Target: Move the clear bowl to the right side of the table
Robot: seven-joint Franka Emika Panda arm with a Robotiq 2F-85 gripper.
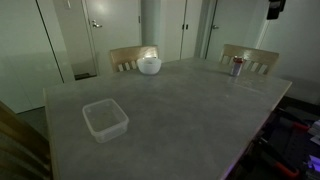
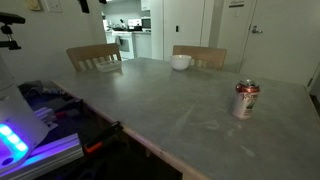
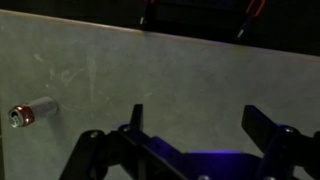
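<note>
The clear bowl point(image 1: 105, 120) stands empty on the grey table point(image 1: 190, 110), near its front left corner in an exterior view. It does not show in the wrist view. My gripper point(image 3: 200, 125) shows in the wrist view, high above bare table top point(image 3: 180, 70). Its two dark fingers are spread wide apart with nothing between them. The bowl is nowhere near the fingers.
A white round bowl point(image 1: 149, 65) point(image 2: 181, 62) stands at the table's far edge. A small metallic can point(image 1: 237, 66) point(image 2: 246, 99) point(image 3: 22, 115) stands near another edge. Wooden chairs point(image 1: 128, 58) point(image 1: 250, 57) stand behind the table. Lit equipment point(image 2: 30, 130) lies beside the table.
</note>
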